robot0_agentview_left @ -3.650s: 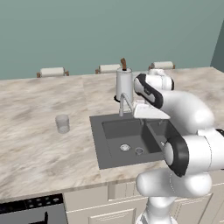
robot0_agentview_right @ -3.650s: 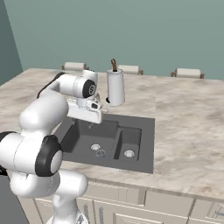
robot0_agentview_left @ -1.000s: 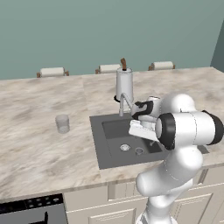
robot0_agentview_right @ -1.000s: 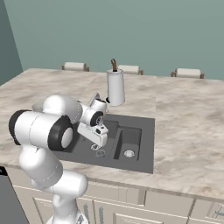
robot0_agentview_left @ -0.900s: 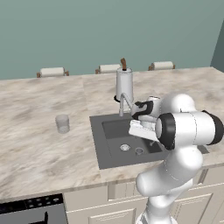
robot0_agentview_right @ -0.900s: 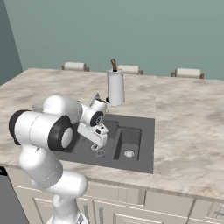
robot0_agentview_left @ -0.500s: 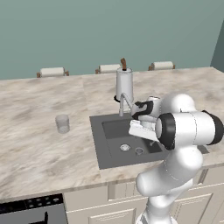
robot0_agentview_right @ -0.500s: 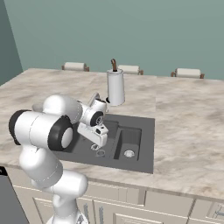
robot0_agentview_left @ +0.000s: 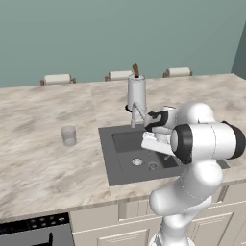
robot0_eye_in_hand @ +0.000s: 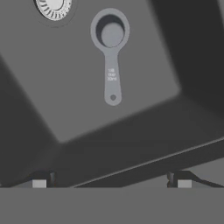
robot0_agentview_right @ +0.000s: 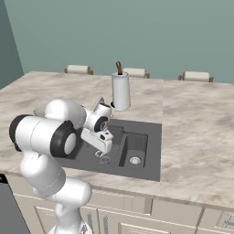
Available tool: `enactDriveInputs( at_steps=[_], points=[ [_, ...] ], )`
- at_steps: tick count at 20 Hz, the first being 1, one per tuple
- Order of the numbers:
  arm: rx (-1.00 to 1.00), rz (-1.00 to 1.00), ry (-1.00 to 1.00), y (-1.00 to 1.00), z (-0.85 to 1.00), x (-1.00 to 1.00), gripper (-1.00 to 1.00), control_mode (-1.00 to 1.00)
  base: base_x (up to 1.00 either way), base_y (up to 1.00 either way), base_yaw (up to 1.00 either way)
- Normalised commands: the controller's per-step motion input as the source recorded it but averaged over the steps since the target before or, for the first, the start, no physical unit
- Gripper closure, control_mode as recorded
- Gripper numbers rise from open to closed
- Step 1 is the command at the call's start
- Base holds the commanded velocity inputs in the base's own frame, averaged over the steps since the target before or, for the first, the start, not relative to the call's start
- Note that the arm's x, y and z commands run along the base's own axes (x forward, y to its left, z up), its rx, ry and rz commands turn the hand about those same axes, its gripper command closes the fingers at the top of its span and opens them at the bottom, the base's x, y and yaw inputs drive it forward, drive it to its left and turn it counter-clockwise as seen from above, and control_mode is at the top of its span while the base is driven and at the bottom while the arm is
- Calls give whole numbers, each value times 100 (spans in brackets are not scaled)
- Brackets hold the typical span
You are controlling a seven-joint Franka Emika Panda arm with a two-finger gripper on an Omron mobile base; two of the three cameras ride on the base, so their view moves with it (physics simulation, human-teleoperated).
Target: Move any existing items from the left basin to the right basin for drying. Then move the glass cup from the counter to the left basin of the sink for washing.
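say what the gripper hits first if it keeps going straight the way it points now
Probably the floor of the left basin, just short of the grey measuring spoon. The open gripper aims down into it; depth is hard to judge.

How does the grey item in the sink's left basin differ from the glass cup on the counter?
The grey item is an opaque measuring scoop lying flat, with a round bowl and a flat handle; the glass cup is a see-through tumbler standing upright, without a handle. The grey item lies in the left basin near the drain; the glass cup stands on the counter. Both are small and greyish.

Base views flank the sink (robot0_agentview_left: 144, 153) — hand view close above.
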Motion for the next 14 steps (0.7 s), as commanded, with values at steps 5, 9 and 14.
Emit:
enactDriveInputs(
  at_steps=[5,9,14],
  points=[
    [0,0,1,0,-2,3,-100,-100,0,0,0],
    [0,0,0,1,0,31,-100,-100,0,0,0],
    [0,0,1,2,0,40,-100,-100,0,0,0]
  ],
)
